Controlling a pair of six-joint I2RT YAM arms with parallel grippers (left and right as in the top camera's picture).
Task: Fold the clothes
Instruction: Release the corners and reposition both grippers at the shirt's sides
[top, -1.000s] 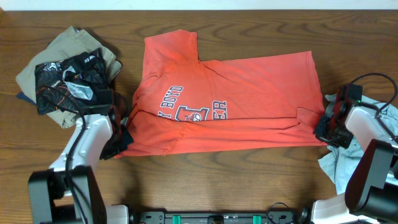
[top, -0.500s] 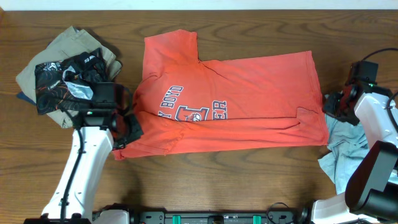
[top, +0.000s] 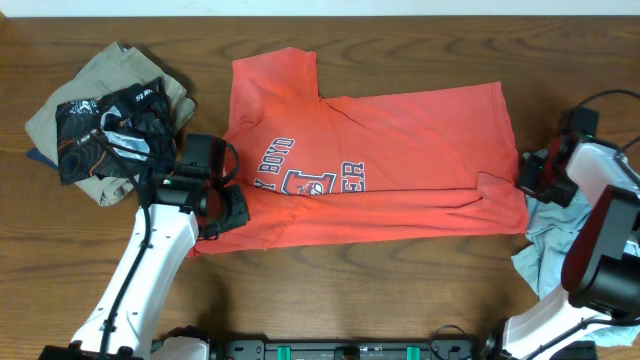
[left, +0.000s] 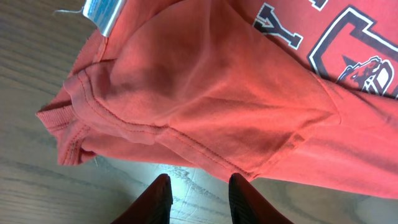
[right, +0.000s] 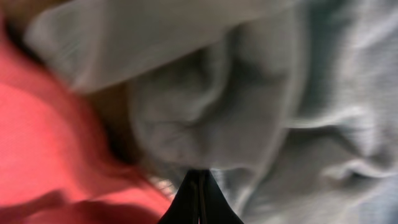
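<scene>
While the shirt (top: 370, 160) lies across the table centre, the left gripper (left: 196, 190) is found at its near-left corner, fingers parted, nothing held. The right gripper (right: 199, 183) is seen closed and empty at the shirt's right edge, over grey cloth (right: 249, 93).

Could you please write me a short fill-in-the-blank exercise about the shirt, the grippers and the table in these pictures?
1. The orange shirt lies ___ the pile of clothes and the pale garment.
2. The left gripper is ___, with nothing between its fingers.
3. The right gripper is ___, its fingers pressed together.
4. The table is made of ___.
Missing words: between; open; shut; wood.
</scene>
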